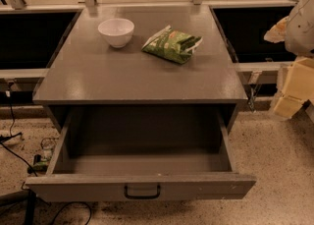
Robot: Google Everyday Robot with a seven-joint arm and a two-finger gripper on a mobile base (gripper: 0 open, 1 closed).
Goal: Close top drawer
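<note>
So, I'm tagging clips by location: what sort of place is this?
Probably an indoor lab or office test area: a grey cabinet with its top drawer open, loose cables on a speckled floor, a bowl and snack bag on top. The gripper is at the right edge.

The top drawer [73, 188] stands pulled out at 6 o'clock, its black handle [142, 192] centred on the front. On the grey surface [132, 74] above, a white bowl [116, 31] sits at 11 o'clock and a green bag [171, 43] at 1 o'clock. The gripper [293, 89] hangs at 3 o'clock, apart from the drawer.
</note>
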